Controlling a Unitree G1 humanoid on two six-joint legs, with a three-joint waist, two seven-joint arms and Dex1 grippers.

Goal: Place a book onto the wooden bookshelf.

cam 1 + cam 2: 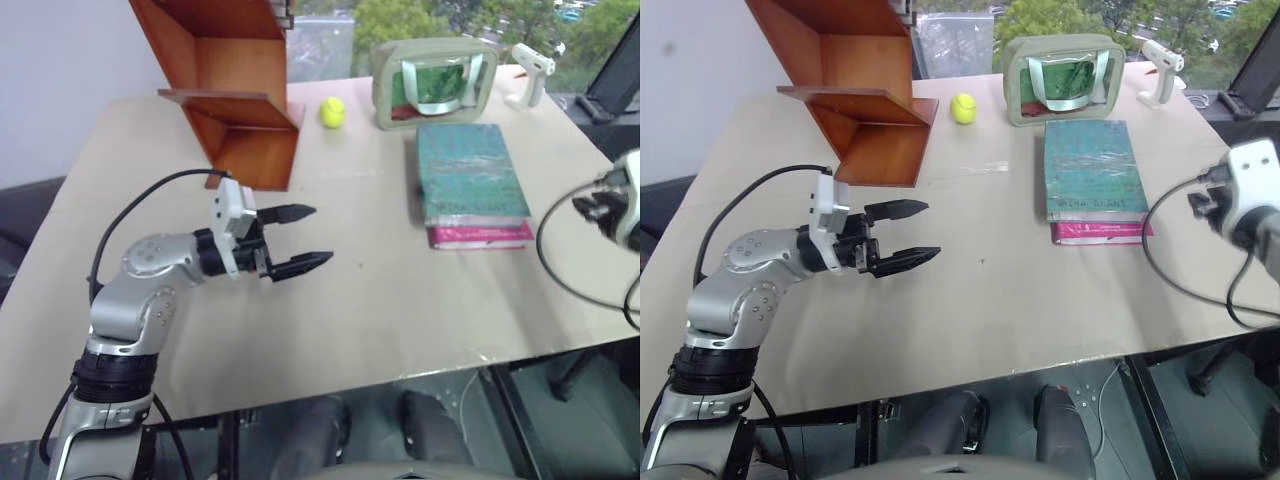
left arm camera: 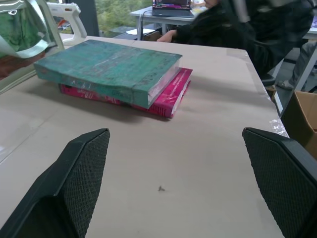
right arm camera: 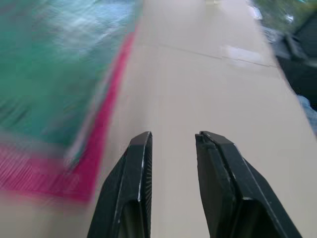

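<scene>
Your table [image 1: 380, 300] holds these items.

Book [image 1: 470, 172]: teal, mottled cover, lying flat on top of a pink book [image 1: 480, 236], toward the table's right side. You can see print on the teal spine's edge and on the pink cover, but none of it is legible.

Bookshelf [image 1: 235, 90]: reddish-brown slanted boards, standing at the table's far left, well apart from the book.

Tennis ball [image 1: 332, 111]: yellow-green, just right of the bookshelf's base.

Clear pouch [image 1: 435, 82]: pale trim, green contents, upright beyond the book. No label readable.

White glue gun [image 1: 530, 72]: far right corner.

Your left gripper [image 1: 300, 238]: fingers wide apart, empty, level over bare table, pointing toward the book from in front of the bookshelf.

Your right gripper [image 3: 173, 144]: fingers drawn close together with a narrow gap, clamping nothing, above the table just right of the two books.

A dark-clothed person [image 2: 237, 25] sits beyond the table's far edge in the left wrist view.
</scene>
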